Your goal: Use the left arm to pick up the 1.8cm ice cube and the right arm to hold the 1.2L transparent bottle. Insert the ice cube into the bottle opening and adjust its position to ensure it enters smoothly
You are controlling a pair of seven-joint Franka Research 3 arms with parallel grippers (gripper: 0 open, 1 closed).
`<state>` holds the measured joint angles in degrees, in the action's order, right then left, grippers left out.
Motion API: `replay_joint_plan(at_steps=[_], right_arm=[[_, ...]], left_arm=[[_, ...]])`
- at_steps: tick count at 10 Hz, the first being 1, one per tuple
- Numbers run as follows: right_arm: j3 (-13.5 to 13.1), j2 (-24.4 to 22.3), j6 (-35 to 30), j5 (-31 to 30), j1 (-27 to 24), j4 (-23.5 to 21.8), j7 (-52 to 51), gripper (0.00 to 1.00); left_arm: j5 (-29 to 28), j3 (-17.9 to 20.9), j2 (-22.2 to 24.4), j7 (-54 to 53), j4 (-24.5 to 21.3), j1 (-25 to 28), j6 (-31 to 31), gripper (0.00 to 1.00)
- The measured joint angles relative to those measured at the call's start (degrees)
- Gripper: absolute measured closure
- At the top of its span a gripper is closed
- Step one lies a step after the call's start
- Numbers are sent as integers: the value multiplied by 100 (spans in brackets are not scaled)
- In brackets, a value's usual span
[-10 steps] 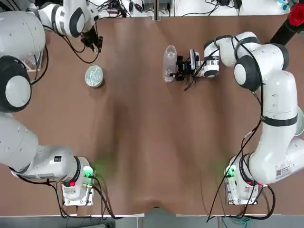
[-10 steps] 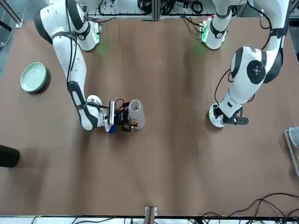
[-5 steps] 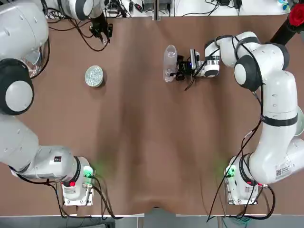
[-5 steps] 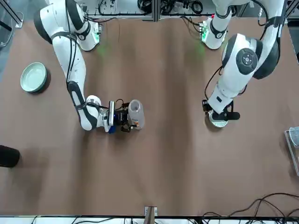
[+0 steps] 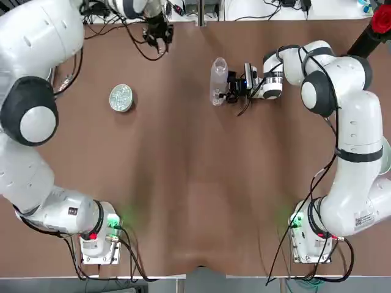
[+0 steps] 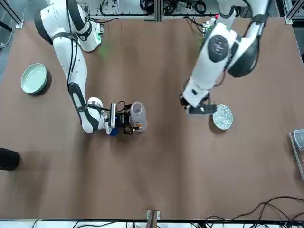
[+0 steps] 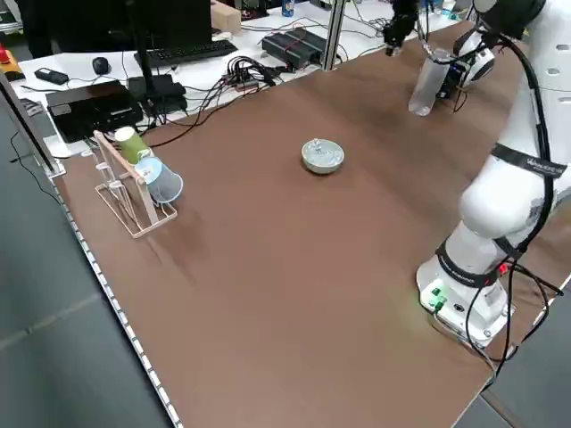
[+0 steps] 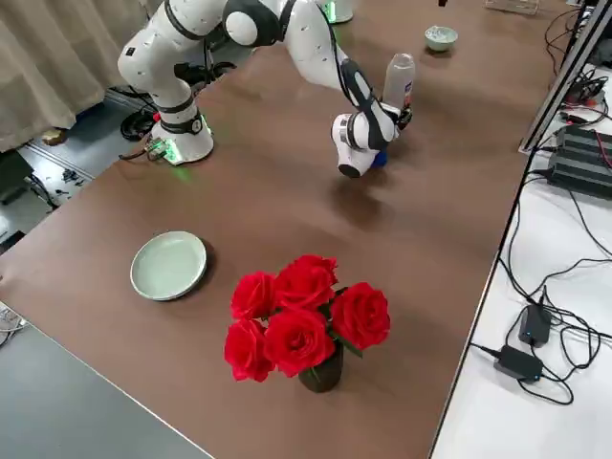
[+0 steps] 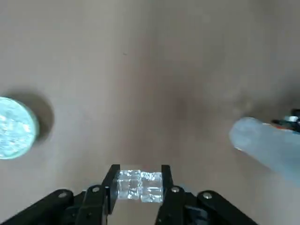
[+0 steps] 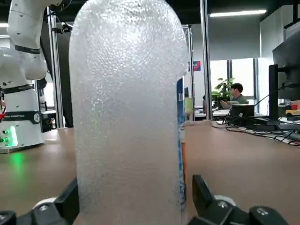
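One slim, clear, colourless plastic bottle stands upright on the brown tabletop, at about one o'clock from the centre in the top view. Its narrow round mouth faces up and is uncapped. The right arm's dark two-finger pincer reaches in low from three o'clock, and its fingers are closed on the bottle's lower body, one on each side, as the right wrist view shows.

Two tiny clear glassy cubes sit pinched between the fingers of the left arm's small dark pincer, which are narrowed down to the cubes' width. That pincer hangs in the air near the far edge, at eleven o'clock from the centre and at about ten o'clock from the bottle, well apart from it.

One round pale dish of clear pieces rests at nine o'clock from the bottle, well apart. At the tabletop's edges there are also one pale green bowl, one bunch of red roses and one small rack holding cups.

Half a second ago the left pincer was farther toward nine o'clock, closer to the dish; it has since travelled toward the bottle. The right pincer, bottle and dish lie unchanged.
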<state>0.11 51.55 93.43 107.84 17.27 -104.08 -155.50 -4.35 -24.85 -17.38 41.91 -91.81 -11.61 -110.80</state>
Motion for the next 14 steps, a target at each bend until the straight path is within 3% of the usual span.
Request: replay_joint_plan(at_steps=[4,8,14], right_arm=[[6,0,0,0,12,2,-1,0],[7,0,-1,0,13,3,-1,0],[2,0,-1,1,10,4,-2,0]], left_arm=[[0,125,-912,1151,1370,-1048,311,60],[-1,971,-1466,1648,2037,-2262,246,60],[-1,1100,-2068,2022,2776,-2662,-520,60]])
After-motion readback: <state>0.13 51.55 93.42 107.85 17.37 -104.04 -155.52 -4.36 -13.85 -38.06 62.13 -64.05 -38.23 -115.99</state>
